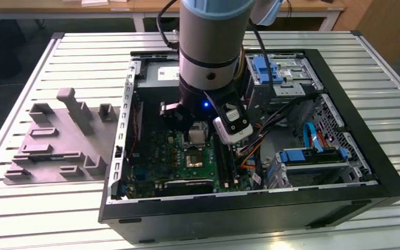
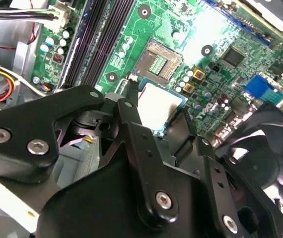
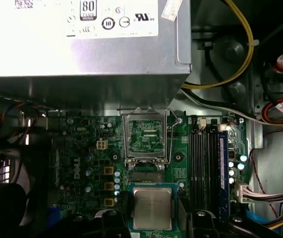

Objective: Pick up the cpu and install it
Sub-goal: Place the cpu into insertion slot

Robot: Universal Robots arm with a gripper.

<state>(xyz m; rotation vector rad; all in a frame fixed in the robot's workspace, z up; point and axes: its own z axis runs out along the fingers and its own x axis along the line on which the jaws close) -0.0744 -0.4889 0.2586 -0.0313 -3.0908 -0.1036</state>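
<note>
Arm [image 1: 210, 47] reaches straight down into the open case [image 1: 255, 211], wrist over the motherboard [image 3: 82, 148] at the exterior view's left side. Gripper [image 2: 157, 113] jaws are closed narrowly on the cpu [image 3: 152, 208], one finger at each side edge. The cpu is held flat above the board, just beside the open socket [image 3: 146, 136].

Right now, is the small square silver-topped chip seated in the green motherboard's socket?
No: the small square silver-topped chip is held between the fingers of the black gripper, apart from the socket, whose contacts lie bare.
</note>
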